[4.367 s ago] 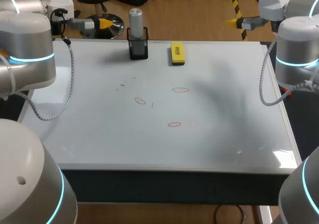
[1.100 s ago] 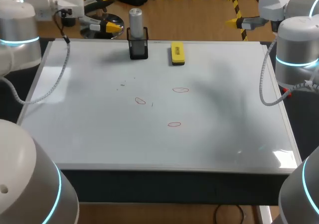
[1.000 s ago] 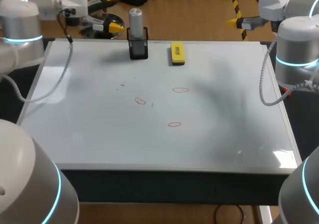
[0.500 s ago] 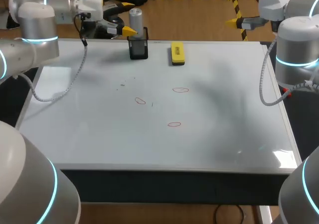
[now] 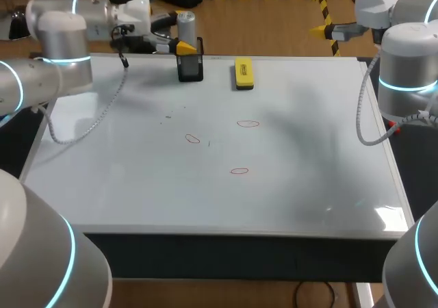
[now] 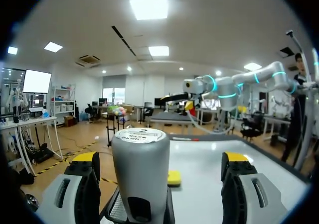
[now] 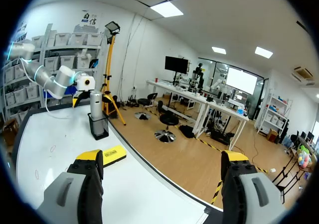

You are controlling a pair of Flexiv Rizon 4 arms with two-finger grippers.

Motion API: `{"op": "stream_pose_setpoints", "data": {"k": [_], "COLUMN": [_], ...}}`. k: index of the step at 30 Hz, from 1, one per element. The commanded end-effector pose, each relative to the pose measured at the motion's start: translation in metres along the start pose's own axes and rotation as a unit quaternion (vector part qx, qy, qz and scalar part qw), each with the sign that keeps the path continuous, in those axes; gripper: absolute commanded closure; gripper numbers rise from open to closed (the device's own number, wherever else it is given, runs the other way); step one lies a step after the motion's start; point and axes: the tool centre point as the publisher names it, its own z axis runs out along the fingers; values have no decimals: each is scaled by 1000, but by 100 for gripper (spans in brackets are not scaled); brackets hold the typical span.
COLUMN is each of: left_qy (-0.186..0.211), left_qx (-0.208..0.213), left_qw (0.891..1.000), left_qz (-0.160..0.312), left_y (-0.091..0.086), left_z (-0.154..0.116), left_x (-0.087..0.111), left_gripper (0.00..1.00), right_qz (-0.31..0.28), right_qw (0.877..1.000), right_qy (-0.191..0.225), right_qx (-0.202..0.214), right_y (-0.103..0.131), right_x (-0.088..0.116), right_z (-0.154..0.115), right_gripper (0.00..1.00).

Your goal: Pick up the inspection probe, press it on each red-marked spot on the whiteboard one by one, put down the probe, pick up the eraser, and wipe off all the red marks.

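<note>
Left gripper (image 5: 179, 31) stands wide open at the far edge of the whiteboard (image 5: 308, 185), one yellow-tipped finger on each side of the probe (image 5: 187, 22). From the wrist view the gap is plain: the grey cylinder of the probe (image 6: 140, 176) rises between the fingers of the left gripper (image 6: 160, 165), nearer one finger than the other, and touches neither.

The probe sits upright in a black holder (image 5: 190, 65), with the yellow eraser (image 5: 243, 73) lying just beside it on the board. Three red marks wait nearer the middle: one (image 5: 248, 123) furthest back, one (image 5: 192, 139) to its left, one (image 5: 239, 171) closest to the front edge. The right gripper (image 5: 320, 29) hangs off the far right corner, open too, with nothing in it.

So the step in hand, as I read it, is the grasp itself. To do it well the fingers should be centred on the cylinder first, since it looks off to one side, so that closing does not shove it against the holder. They should close on the bare grey body above the holder's rim, not on the holder. Then a straight lift, no tilt, until the probe's lower end is free of the holder; dragging sideways early could tip the holder or knock the eraser. A firm, square grip matters, because the probe must later press down on each mark without slipping.
</note>
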Motion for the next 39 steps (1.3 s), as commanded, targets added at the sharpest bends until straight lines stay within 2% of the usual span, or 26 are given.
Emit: {"op": "stream_pose_setpoints", "data": {"k": [1,15,17,18,19,21,23,25,33,39], "left_qy": [-2,-11,-12,-15,-15,-16,-16,-15,-14,-17], "left_qx": [5,12,14,17,17,18,19,21,25,31], "left_qw": [1000,1000,1000,1000,1000,1000,1000,1000,1000,999], "left_qz": [1,-9,-9,-8,-8,-8,-8,-8,-6,5], "left_y": [5,17,17,16,16,17,17,17,17,5], "left_z": [4,7,6,6,6,6,7,7,8,6], "left_x": [-2,-7,-8,-8,-8,-11,-12,-12,-13,-15], "left_gripper": [0,0,22,47,57,62,84,100,100,100], "right_qz": [0,0,0,0,0,0,0,0,0,0], "right_qw": [1000,1000,1000,1000,1000,1000,1000,1000,1000,1000], "right_qy": [1,1,1,1,1,1,1,1,1,1], "right_qx": [1,1,1,1,1,1,1,1,1,1], "right_y": [0,0,0,0,0,0,0,0,0,0], "right_x": [0,0,0,0,0,0,0,0,0,0], "right_z": [0,0,0,0,0,0,0,0,0,0], "right_gripper": [0,0,0,0,0,0,0,0,0,0]}}
